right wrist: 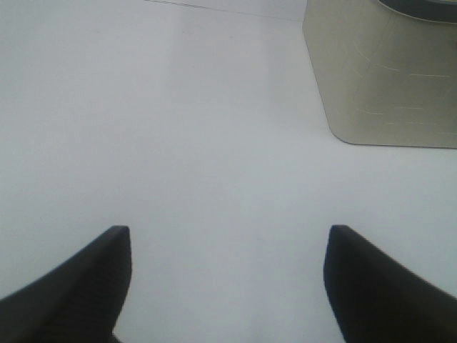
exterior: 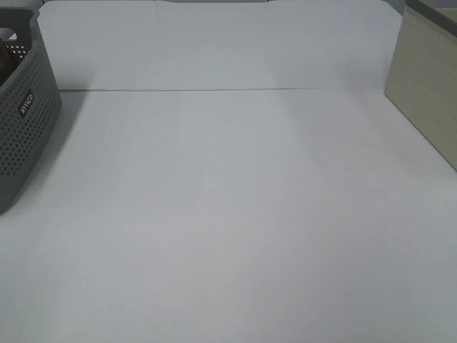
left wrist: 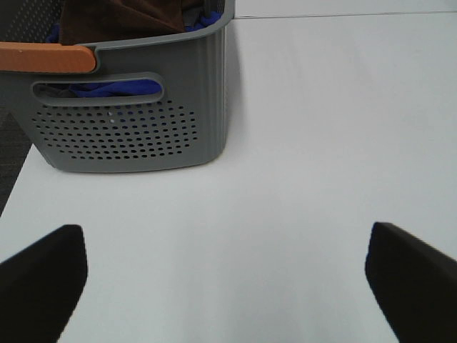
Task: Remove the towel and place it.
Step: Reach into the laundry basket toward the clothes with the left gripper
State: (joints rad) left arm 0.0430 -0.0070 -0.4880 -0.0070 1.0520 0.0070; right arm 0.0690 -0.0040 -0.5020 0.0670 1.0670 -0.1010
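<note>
A grey perforated plastic laundry basket [exterior: 25,114] [left wrist: 143,107] stands at the left edge of the white bench [exterior: 228,214]. It holds the dark-brown terry cloth towel [left wrist: 121,18], lying below the rim at the top of the load. Under the towel lies a blue cloth [left wrist: 107,89], which shows through the slot-shaped hand-hold in the basket's wall. An orange bar [left wrist: 43,57] runs along the near rim. The left claw [left wrist: 228,275] hangs over bare bench near the basket, jaws spread wide and holding nothing. At the bench's far right corner sits a pale beige box-shaped container [exterior: 425,86] [right wrist: 385,71]; its inside cannot be seen. The right claw [right wrist: 228,279] faces it, likewise gaping and empty, well apart from the container.
</note>
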